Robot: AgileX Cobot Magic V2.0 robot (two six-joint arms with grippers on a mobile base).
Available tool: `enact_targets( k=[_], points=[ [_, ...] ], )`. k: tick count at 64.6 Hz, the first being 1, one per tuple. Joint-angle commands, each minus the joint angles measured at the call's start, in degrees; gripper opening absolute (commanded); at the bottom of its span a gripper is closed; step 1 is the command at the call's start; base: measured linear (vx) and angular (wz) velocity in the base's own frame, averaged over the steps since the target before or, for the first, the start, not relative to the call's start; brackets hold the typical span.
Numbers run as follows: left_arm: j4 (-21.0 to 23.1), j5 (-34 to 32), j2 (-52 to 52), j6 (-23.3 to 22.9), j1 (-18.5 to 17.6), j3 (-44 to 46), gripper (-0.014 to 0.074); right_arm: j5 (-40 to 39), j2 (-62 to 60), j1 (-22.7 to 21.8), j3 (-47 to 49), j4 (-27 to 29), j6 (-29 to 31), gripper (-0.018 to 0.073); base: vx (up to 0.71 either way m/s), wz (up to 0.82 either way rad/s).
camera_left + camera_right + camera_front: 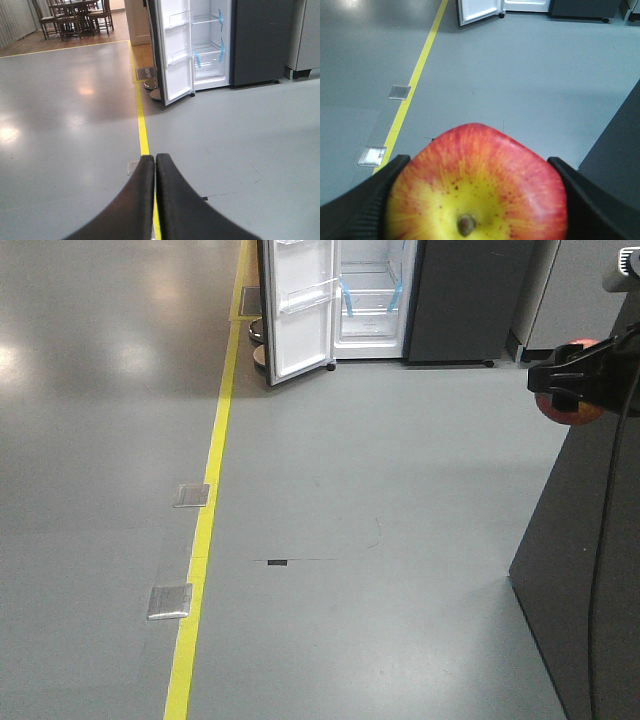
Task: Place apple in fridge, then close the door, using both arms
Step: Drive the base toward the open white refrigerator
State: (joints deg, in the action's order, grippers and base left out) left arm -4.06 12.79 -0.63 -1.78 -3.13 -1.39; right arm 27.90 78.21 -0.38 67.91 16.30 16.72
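Right wrist-mounted view: the right end effector (476, 172) clamps the apple (480, 190) centrally.

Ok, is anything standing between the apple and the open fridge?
Nothing visible does. Bare grey floor lies between the apple and the fridge, whose door stands open.

A yellow line (207, 520) runs the length of a glossy grey floor (400, 460). A metal floor plate (191, 495) lies against the line's left edge, and a second plate (170, 600) sits just beside it. A short black mark (277, 562) lies to the right. Dark wooden chairs (60, 17) crowd a table (82, 4) in the far left corner.
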Motion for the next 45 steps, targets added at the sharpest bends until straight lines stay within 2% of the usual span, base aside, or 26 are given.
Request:
enact_targets(
  k=[1, 45],
  points=[
    [0.0, -4.5, -0.8, -0.1, -0.2, -1.6, -0.0006, -4.1, -1.9, -0.1, 1.9, 0.3, 0.6, 0.0115, 0.12, -0.01],
    [0.0, -4.5, -0.8, -0.1, -0.2, -1.6, -0.0006, -3.9, -1.9, -0.1, 1.9, 0.3, 0.6, 0.0115, 0.13, 0.0]
  ],
)
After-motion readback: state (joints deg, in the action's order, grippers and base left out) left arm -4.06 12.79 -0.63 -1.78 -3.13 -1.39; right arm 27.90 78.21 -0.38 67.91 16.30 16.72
